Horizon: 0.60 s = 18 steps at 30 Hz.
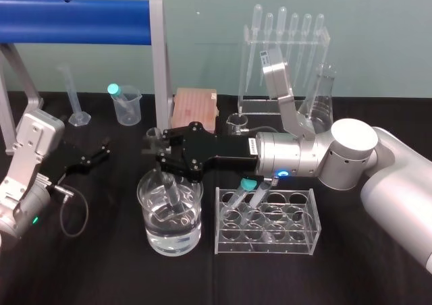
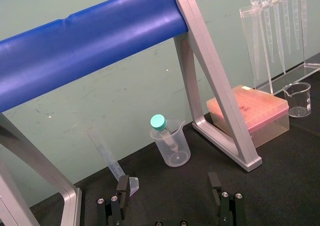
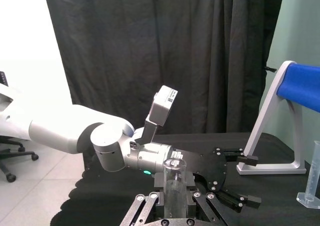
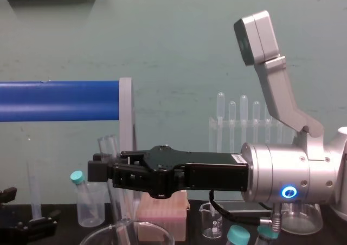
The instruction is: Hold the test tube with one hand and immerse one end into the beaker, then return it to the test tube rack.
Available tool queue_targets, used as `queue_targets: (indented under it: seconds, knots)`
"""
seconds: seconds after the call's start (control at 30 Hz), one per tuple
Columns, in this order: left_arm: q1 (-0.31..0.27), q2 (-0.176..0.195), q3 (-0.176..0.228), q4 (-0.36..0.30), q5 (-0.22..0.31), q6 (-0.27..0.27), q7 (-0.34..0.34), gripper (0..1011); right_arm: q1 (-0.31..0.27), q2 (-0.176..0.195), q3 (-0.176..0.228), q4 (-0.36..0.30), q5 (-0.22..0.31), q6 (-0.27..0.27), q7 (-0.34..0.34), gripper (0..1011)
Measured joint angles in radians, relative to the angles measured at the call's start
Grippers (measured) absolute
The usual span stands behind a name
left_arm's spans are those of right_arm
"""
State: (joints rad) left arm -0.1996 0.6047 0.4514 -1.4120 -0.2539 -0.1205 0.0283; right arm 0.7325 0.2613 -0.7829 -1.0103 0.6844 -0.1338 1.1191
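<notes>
My right gripper [image 1: 159, 154] is shut on the test tube [image 1: 169, 190], a slim clear glass tube that stands slightly tilted. Its lower end dips into the water of the wide beaker [image 1: 150, 236] at the front centre. From the side, the test tube [image 4: 108, 150] rises above the right gripper [image 4: 104, 172] and slants down into the beaker [image 4: 92, 237]. In the right wrist view the test tube [image 3: 175, 183] stands between the fingers. The clear test tube rack [image 1: 307, 220] sits right of the beaker and holds two teal-capped tubes. My left gripper [image 1: 94, 155] rests open at the left, with nothing between its fingers [image 2: 122, 191].
A blue bar on a grey frame [image 1: 159, 62] stands behind the beaker. Along the back are a graduated cylinder [image 1: 76, 106], a plastic cup [image 1: 128, 109] with a capped tube, a pink tip box [image 1: 196, 109], a small beaker [image 1: 236, 123], a pipette stand [image 1: 283, 55] and a flask [image 1: 322, 92].
</notes>
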Motion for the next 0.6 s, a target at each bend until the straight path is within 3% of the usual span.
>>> queue_targets:
  seconds: [0.6]
  knots:
    - [0.000,0.000,0.000,0.000,0.000,0.000,0.000,1000,0.000,0.000,0.000,0.000,0.000,0.000,0.000,226]
